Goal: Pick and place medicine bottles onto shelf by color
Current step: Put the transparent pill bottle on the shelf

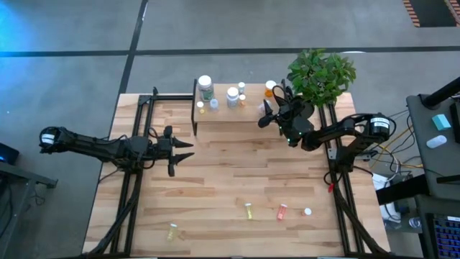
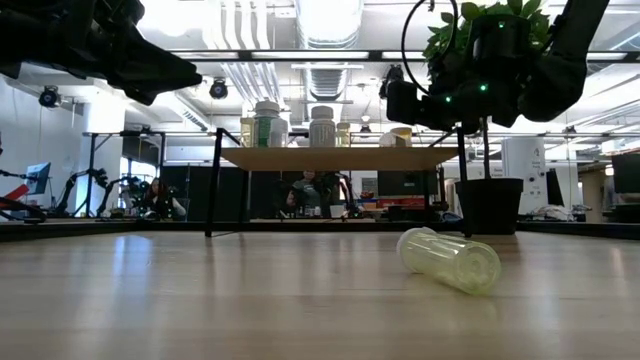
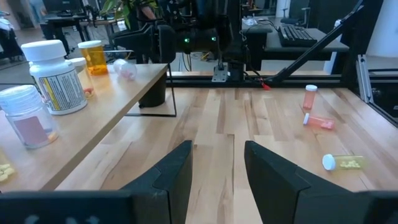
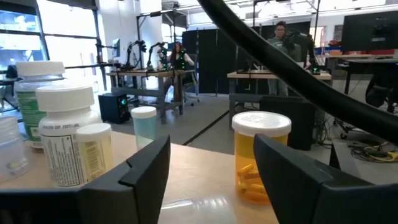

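The shelf (image 1: 228, 115) stands at the table's far middle. Several bottles stand on its board: a green-and-white one (image 1: 205, 86), a white one (image 1: 233, 96) and an orange one (image 1: 270, 88). My right gripper (image 1: 264, 115) is open at the shelf's right end. In the right wrist view the orange bottle (image 4: 260, 155) stands upright on the board just beyond its fingers (image 4: 211, 162), apart from them. My left gripper (image 1: 188, 150) is open and empty over the table, left of the shelf. Two yellow bottles (image 1: 248, 211) (image 1: 172, 232) and an orange one (image 1: 282, 211) lie, and a small vial (image 1: 307, 211) stands, on the near table.
A potted plant (image 1: 320, 75) stands at the shelf's right end, behind my right arm. Black frame rails (image 1: 133, 180) run along both table sides. In the low view a yellow-green bottle (image 2: 450, 260) lies on its side near the camera. People sit in the room behind.
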Available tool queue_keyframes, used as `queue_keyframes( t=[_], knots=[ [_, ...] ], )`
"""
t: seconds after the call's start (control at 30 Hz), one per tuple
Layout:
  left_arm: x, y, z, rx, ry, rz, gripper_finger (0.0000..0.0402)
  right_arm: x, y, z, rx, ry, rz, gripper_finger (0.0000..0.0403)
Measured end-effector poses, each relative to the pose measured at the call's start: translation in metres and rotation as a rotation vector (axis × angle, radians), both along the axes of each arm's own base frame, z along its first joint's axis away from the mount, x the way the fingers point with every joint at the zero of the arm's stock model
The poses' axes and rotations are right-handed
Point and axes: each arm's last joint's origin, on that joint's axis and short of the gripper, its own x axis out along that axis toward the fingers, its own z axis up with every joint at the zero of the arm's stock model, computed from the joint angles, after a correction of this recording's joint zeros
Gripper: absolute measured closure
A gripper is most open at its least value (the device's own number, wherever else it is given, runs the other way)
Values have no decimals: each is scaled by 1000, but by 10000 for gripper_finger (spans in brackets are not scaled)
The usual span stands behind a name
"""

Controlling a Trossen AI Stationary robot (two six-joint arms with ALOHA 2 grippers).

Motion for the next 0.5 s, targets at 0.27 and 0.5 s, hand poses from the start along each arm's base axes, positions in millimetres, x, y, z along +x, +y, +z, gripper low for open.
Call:
queue_keyframes(
  t=[0.27,0.5],
  knots=[
    [0,0,0,0,-1,-1,272,3,10,6,25,-67,29,179],
    [0,0,1,-2,-10,-1,272,14,29,35,82,-61,31,179]
  ],
)
